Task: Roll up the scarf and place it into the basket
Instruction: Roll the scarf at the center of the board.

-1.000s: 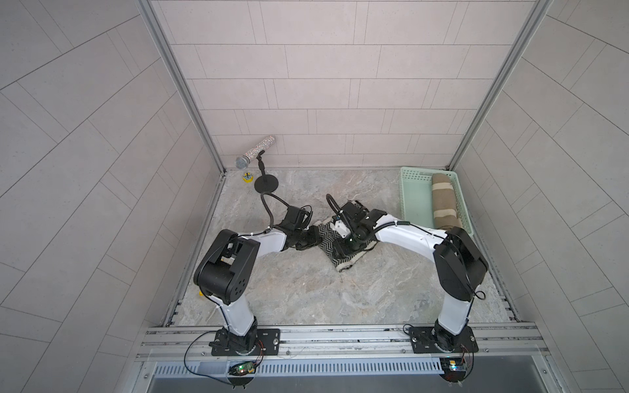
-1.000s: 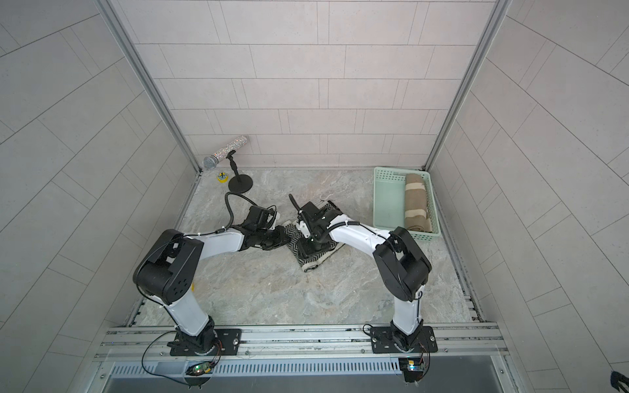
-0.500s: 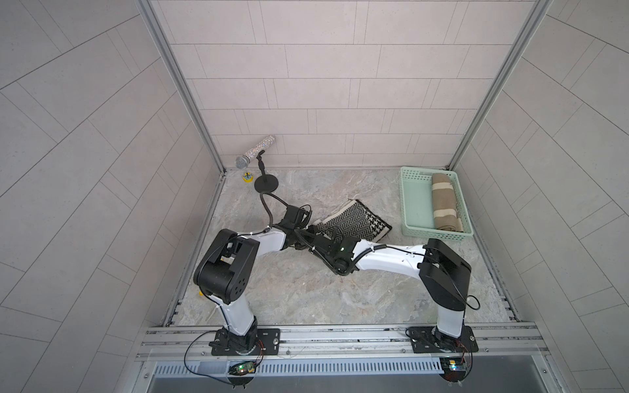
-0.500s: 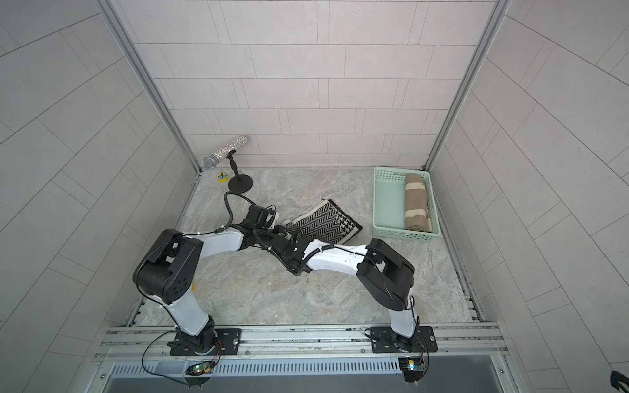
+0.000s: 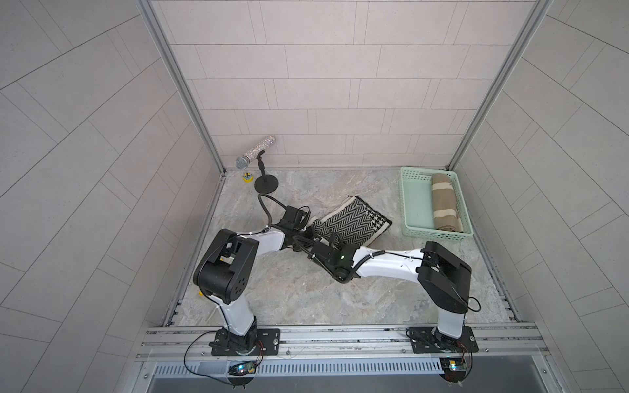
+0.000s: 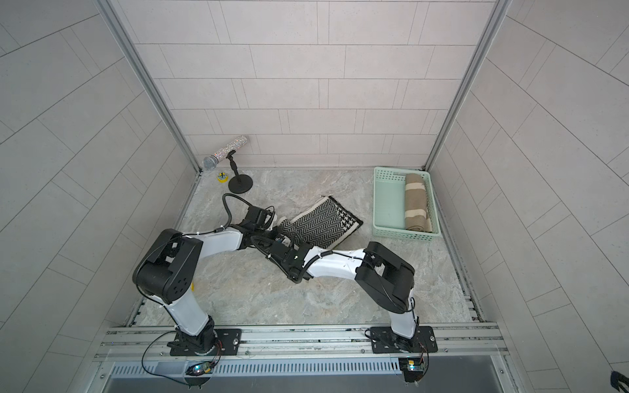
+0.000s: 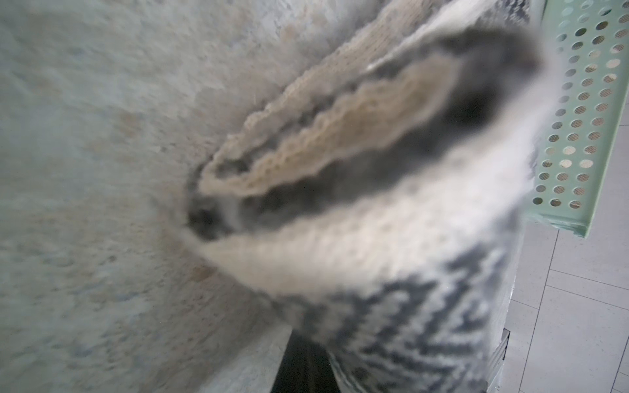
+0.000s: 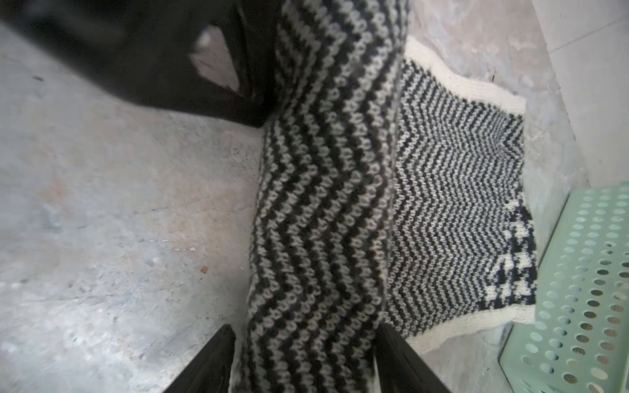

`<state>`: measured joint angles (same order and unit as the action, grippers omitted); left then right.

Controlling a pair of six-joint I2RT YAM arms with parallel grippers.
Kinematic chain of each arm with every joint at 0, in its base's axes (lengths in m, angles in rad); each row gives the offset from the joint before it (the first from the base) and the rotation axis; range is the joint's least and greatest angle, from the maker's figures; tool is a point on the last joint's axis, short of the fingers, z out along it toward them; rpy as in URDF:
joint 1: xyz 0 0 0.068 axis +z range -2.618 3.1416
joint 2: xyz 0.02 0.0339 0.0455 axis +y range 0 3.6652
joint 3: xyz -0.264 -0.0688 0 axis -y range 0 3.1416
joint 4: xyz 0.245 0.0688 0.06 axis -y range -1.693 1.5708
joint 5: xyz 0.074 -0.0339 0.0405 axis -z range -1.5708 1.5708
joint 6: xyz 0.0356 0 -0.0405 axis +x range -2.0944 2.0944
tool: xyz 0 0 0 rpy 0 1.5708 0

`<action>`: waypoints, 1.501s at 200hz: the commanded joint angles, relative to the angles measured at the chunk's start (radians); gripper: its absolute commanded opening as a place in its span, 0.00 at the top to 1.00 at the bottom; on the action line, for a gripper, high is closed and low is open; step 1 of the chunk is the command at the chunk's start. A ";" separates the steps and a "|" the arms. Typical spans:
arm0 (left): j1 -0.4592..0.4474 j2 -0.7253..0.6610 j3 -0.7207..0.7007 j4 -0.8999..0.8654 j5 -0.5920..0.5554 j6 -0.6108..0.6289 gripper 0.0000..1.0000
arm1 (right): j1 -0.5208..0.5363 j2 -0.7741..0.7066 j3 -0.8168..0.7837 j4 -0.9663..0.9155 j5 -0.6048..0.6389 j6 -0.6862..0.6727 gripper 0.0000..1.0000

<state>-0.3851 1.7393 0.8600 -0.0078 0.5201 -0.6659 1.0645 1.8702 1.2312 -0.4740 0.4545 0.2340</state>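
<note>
The right gripper (image 8: 304,328) has its two black fingers (image 8: 211,362) standing apart on both sides of the rolled part of the black-and-white knitted scarf (image 8: 323,204) with zigzag pattern and cream border. The fingers are close against the roll, but I cannot tell if they press it or have let it free. The left gripper (image 5: 308,232) is clenched on one end of the same roll; in the blurred left wrist view the layers of this end fill the picture just above one dark finger (image 7: 303,371). In both top views the two grippers are right beside each other at the roll. From there the rest of the scarf lies flat on the grey marble-patterned desk (image 5: 306,296) and spreads toward the shallow rectangular mint-green plastic basket (image 5: 417,207) with perforated sides; its far corner is near the basket wall but apart from it. The basket stands in the far right corner of the desk, and inside it, along the side next to the right wall, lies a beige rolled cloth (image 5: 446,204) with cream stripes. A glittery silver microphone (image 5: 255,153) on a black stand is in the far left corner.
</note>
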 commanded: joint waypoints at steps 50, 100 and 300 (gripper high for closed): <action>-0.008 -0.032 0.024 0.032 0.022 -0.032 0.93 | -0.077 0.065 -0.011 0.059 -0.139 -0.021 0.40; 0.000 -0.085 -0.010 0.016 0.019 -0.050 0.91 | -0.192 0.099 -0.028 0.070 -0.389 0.017 0.68; 0.050 -0.126 -0.171 0.110 -0.078 -0.064 0.60 | -0.337 -0.041 -0.201 0.250 -1.177 0.332 1.00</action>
<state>-0.3367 1.5478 0.6617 0.0650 0.4622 -0.7368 0.7269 1.8492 1.0462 -0.1921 -0.6926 0.5339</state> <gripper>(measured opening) 0.495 0.054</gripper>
